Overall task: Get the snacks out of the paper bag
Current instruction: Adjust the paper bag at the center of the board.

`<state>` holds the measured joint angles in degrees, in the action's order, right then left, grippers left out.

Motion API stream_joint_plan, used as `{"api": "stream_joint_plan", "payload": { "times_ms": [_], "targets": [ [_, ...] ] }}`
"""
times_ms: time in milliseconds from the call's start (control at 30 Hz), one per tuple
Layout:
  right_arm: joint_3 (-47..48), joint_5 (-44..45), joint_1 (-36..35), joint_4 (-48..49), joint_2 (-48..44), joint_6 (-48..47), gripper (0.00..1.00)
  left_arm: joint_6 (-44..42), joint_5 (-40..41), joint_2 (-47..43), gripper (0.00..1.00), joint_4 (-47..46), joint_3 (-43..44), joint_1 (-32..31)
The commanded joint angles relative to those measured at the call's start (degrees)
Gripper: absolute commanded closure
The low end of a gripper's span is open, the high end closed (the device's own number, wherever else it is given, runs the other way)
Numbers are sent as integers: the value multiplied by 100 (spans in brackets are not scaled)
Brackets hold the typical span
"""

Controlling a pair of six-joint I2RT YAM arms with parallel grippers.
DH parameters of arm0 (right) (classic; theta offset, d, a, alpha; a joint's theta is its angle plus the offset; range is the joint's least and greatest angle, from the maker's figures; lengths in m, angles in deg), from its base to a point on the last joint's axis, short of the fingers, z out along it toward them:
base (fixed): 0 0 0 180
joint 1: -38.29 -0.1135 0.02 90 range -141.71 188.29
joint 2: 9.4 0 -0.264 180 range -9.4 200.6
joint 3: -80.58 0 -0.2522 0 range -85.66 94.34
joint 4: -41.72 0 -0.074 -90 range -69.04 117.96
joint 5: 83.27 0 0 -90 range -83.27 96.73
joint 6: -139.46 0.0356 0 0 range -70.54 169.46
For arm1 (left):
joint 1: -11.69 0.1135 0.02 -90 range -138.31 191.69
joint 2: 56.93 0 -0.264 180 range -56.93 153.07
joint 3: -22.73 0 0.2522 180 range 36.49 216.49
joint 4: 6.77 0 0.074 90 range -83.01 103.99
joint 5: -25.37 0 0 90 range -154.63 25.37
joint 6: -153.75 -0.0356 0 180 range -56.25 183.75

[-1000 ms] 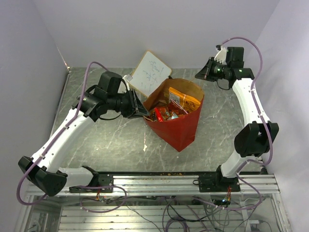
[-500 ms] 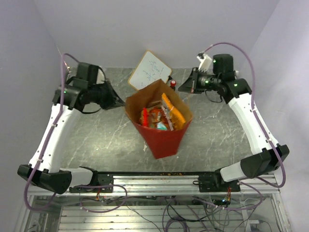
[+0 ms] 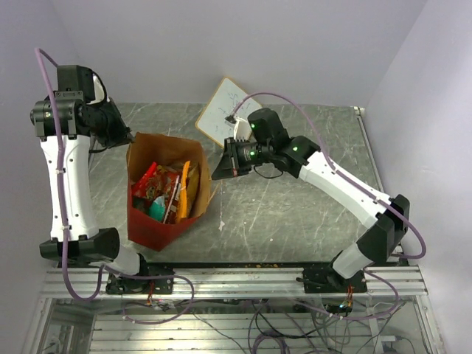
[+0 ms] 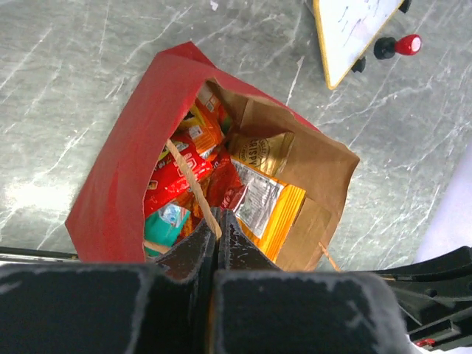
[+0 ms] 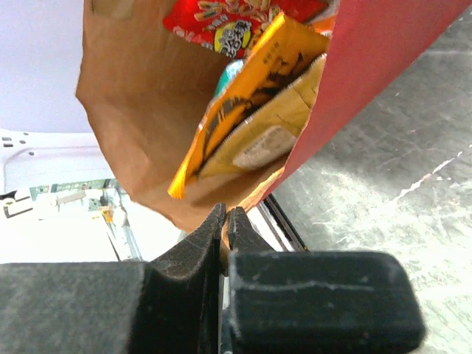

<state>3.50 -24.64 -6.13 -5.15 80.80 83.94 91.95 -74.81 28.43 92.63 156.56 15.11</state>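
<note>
paper bag (image 3: pixel 151 225) shifted left | left hand (image 4: pixel 217 220) pinches handle (image 4: pixel 193 181) | right hand (image 5: pixel 225 217) pinches other handle | snacks (image 3: pixel 166 195) inside

paper bag (image 4: pixel 110 184): matt red paper, brown kraft inside
snacks (image 4: pixel 164 183): shiny crinkly plastic
table (image 4: pixel 66 81): smooth grey marble look, kinda glossy

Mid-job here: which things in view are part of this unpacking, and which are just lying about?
Job: paper bag; snacks inside it; left gripper and right gripper, both shut on the bag.
Lying about: whiteboard; red-capped bottle beside it.
</note>
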Motion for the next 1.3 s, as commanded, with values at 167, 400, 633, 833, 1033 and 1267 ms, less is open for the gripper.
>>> {"api": "stream_joint_plan", "payload": {
  "times_ms": [167,400,633,833,1033,1267],
  "targets": [
    [-751,533,-33,402,-485,10,100,-113,-1842,-503,93,-1631,-1351,193],
    [-676,2036,67,-357,-633,173,87,301,-2663,-892,93,-2619,-2014,193],
    [15,2130,1256,-1687,-425,-95,24,1014,-2947,-1181,93,-3335,-2712,193],
    [96,838,1765,-1139,-407,-121,0,1087,-2884,-1231,93,-3340,-2745,193],
    [1142,1940,439,-1052,117,505,1,1223,-2912,-1203,93,-3352,-2768,191],
    [1321,2016,-397,-1306,795,805,22,1159,-2755,-1142,93,-3103,-2718,186]
  ]
}}
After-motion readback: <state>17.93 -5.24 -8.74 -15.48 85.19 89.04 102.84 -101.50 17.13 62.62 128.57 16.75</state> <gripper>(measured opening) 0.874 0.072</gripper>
